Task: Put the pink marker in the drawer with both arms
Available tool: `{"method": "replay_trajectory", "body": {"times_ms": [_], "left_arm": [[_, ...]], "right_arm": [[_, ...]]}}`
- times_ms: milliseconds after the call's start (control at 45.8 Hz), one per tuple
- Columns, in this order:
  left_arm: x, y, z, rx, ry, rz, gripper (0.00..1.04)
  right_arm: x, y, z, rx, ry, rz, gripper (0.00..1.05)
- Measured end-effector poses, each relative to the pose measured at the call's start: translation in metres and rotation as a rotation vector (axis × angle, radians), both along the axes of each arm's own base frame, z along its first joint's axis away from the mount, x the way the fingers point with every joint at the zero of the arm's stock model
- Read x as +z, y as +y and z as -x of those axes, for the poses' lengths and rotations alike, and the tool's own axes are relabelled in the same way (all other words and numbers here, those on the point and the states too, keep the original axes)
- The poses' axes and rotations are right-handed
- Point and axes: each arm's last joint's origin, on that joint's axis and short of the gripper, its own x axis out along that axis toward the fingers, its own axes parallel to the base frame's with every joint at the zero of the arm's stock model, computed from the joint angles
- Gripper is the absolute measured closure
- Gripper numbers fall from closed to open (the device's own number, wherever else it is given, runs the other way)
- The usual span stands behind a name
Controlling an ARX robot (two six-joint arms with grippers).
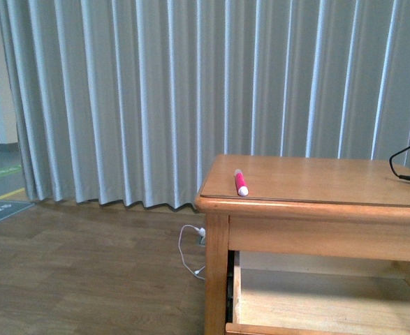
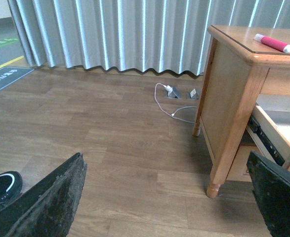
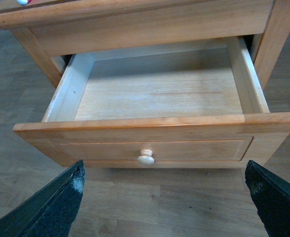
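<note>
Pink marker (image 1: 240, 183) is seen lying on the desk (image 1: 316, 178). The drawer (image 3: 184, 148) is pulled out; left jaws and right jaws are spread wide.

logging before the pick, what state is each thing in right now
Short pink marker with white cap: lying flat on the wooden table top, ungripped
Honey-coloured wooden drawer with round knob: pulled open, nothing seen inside
Left pincer: open, holding nothing
Right pincer: open, holding nothing
</note>
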Motion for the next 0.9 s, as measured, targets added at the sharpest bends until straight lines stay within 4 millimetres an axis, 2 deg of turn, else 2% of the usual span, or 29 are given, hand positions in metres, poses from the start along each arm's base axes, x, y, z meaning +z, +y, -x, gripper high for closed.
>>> {"method": "replay_trajectory", "body": {"times_ms": [218, 349, 415, 502, 590, 677, 895], "left_arm": [[0.000, 0.000, 0.000, 0.013, 0.000, 0.003, 0.06], [-0.003, -0.008, -0.005, 0.284, 0.062, 0.037, 0.06], [0.009, -0.018, -0.010, 0.295, 0.060, 0.036, 0.06], [0.043, -0.033, -0.023, 0.219, -0.012, 0.049, 0.06], [0.070, -0.044, -0.043, 0.156, -0.049, 0.040, 0.06], [0.094, -0.060, -0.078, 0.084, -0.051, 0.001, 0.06], [0.116, -0.095, -0.157, -0.014, 0.014, -0.075, 0.06]], "right_arm": [[0.001, 0.000, 0.000, 0.001, -0.001, 0.000, 0.09], [0.001, 0.000, 0.000, 0.001, -0.001, 0.000, 0.09], [0.000, 0.000, 0.000, 0.001, 0.000, 0.000, 0.09], [0.001, 0.000, 0.000, 0.001, -0.001, 0.000, 0.09], [0.001, 0.000, 0.000, 0.001, -0.001, 0.000, 0.09], [0.001, 0.000, 0.000, 0.001, -0.001, 0.000, 0.09], [0.001, 0.000, 0.000, 0.001, -0.001, 0.000, 0.09]]}}
